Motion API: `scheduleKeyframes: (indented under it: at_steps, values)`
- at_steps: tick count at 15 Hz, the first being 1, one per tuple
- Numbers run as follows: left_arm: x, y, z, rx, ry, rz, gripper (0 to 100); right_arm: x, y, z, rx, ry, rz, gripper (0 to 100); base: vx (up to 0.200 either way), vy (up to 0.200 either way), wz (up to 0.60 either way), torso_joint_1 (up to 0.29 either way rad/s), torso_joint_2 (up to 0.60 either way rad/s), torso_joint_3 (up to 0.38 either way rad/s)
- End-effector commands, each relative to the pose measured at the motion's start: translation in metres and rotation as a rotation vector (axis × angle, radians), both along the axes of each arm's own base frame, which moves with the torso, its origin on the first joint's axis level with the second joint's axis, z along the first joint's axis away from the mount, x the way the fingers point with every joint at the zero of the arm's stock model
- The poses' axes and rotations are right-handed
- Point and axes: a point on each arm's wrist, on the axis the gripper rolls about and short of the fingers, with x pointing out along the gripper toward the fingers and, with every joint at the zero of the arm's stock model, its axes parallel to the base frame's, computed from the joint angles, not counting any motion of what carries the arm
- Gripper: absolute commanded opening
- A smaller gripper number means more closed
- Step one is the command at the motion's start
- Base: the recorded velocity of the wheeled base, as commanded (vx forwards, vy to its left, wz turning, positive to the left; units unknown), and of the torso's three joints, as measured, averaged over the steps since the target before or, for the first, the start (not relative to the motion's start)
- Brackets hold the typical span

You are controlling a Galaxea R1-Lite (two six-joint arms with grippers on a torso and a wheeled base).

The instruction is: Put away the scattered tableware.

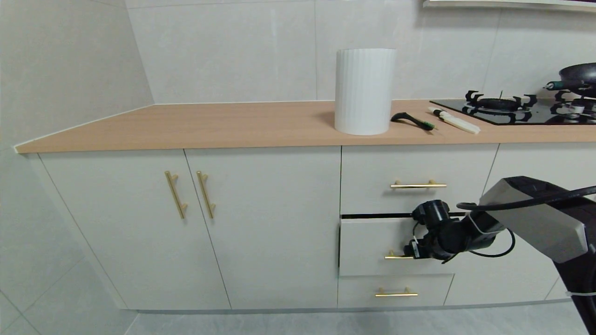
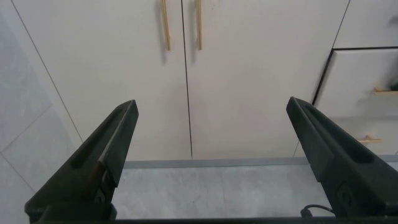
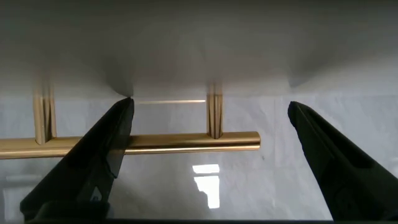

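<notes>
Right tool [image 3: 209,107] and left tool [image 2: 211,104] gape wide; three drawers [image 1: 372,246], two utensils [image 1: 412,120], one canister [image 1: 363,91].

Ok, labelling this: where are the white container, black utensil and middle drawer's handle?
white container [image 1: 363,90], head view, its side.
black utensil [image 1: 413,121], head view, its middle.
middle drawer's handle [image 3: 186,143], right wrist view, its bar.

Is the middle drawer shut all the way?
No, the middle drawer sticks out a little, with a dark gap above it, and the right claw is at its gold handle.
</notes>
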Motion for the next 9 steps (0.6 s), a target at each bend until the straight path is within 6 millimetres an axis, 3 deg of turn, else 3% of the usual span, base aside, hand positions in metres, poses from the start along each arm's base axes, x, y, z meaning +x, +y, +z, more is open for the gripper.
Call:
scheduleKeyframes:
  at_steps: [1,2,4,7,8,9]
  values:
    - [0.000,0.000,0.000,0.000,0.001,0.000,100,0.000,0.000,0.001,-0.001,0.003,0.001,100,0.000,0.000,0.00,0.000,0.00,0.000]
    - [0.000,0.000,0.000,0.000,-0.001,0.000,100,-0.005,0.000,0.001,-0.004,0.021,0.001,100,0.000,0.000,0.00,0.000,0.00,0.000]
    - [0.000,0.000,0.000,0.000,-0.001,0.000,100,-0.028,-0.004,0.025,0.012,0.037,0.009,100,0.000,0.000,0.00,0.000,0.00,0.000]
    - [0.000,0.000,0.000,0.000,-0.001,0.002,100,-0.062,-0.002,0.072,0.043,0.009,0.048,100,0.000,0.000,0.00,0.000,0.00,0.000]
    - [0.000,0.000,0.000,0.000,-0.001,0.000,100,-0.078,0.001,0.101,0.051,-0.027,0.067,100,0.000,0.000,0.00,0.000,0.00,0.000]
    - [0.000,0.000,0.000,0.000,-0.001,0.000,100,-0.085,0.004,0.115,0.056,-0.041,0.077,100,0.000,0.000,0.00,0.000,0.00,0.000]
